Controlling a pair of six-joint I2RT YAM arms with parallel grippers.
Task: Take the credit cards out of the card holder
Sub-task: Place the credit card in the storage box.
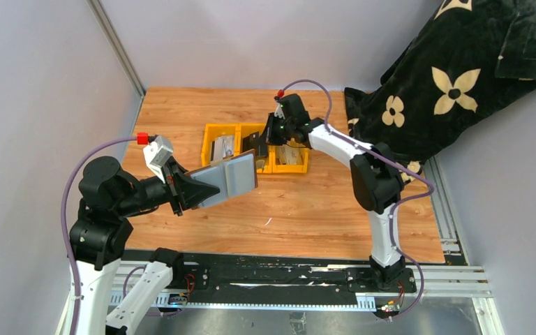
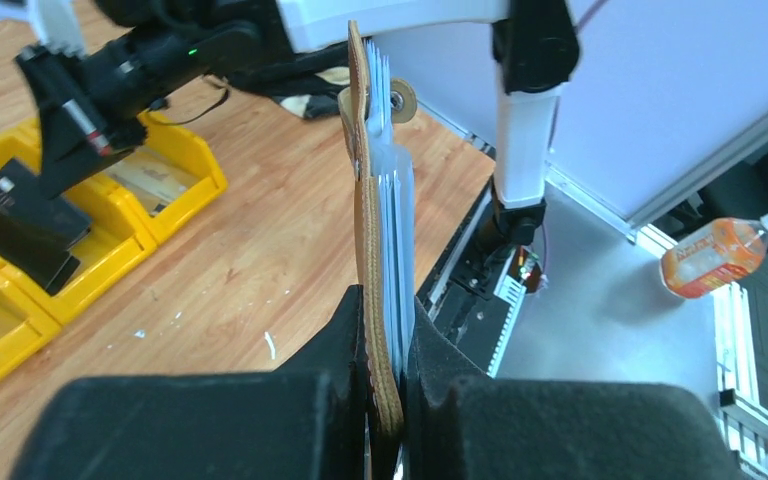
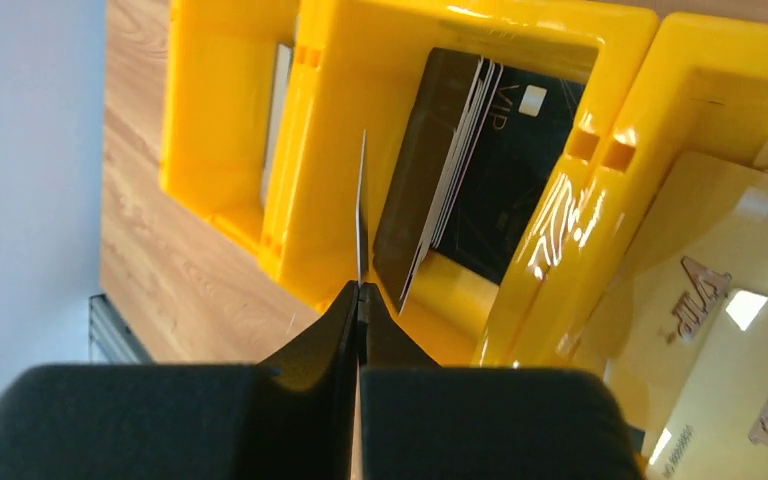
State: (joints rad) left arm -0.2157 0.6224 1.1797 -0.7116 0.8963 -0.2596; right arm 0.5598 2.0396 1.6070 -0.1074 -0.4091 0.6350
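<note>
Aloft, the open card holder (image 1: pixel 232 176) is clamped in the left tool (image 1: pixel 209 190), brown leather outside and grey inside.
Stretched forward over the yellow bins (image 3: pixel 340 60), the right tool (image 3: pixel 360 300) pinches one thin card (image 3: pixel 361 220) edge-on. Its wrist view shows black cards (image 3: pixel 480 170) just beyond the tips and tan cards (image 3: pixel 720 280) further right.

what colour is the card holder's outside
Brown; the card holder shows it best in the left wrist view.

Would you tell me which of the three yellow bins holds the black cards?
The middle bin: only it holds black cards, with tan cards to one side and grey cards to the other.
</note>
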